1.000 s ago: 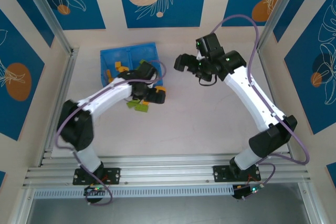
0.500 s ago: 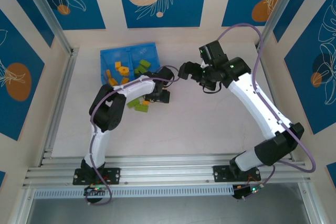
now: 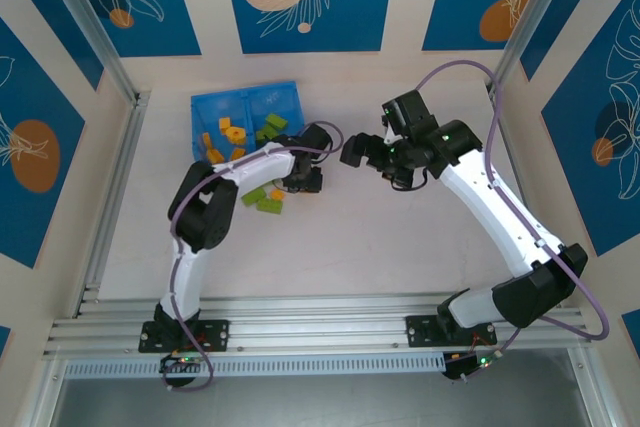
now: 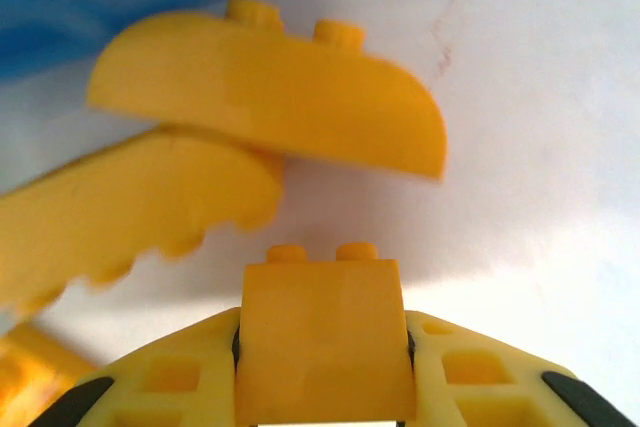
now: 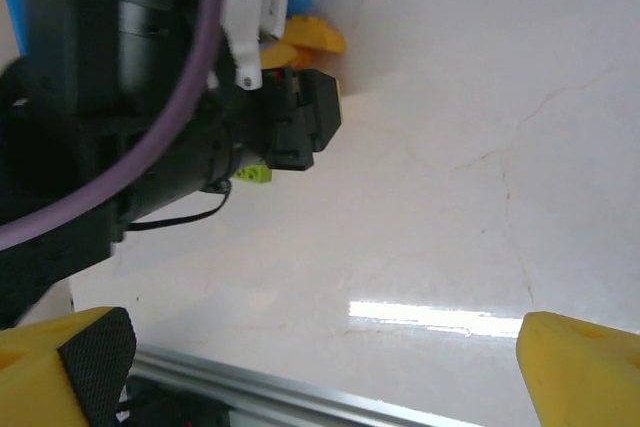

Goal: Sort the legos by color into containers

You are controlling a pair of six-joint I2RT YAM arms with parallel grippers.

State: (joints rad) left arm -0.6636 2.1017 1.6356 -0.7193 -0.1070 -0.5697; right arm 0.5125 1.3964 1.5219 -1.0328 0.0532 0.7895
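**Q:** What was hard to make out?
**A:** From above, your left gripper [image 3: 300,179] hid its load. At the wrist, two orange pieces [image 4: 270,97] were blurred.
**Q:** And the jaws?
**A:** The left jaws, wide a second earlier, had clamped a small orange brick [image 4: 322,337] just outside the blue tray [image 3: 240,97]. Your right gripper [image 5: 320,367] stood wide open, empty.

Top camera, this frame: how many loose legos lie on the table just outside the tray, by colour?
Lime green legos: 2
Orange-yellow legos: 1
Total: 3 in plain view; the left gripper, shut on another orange-yellow lego, covers more beside them.
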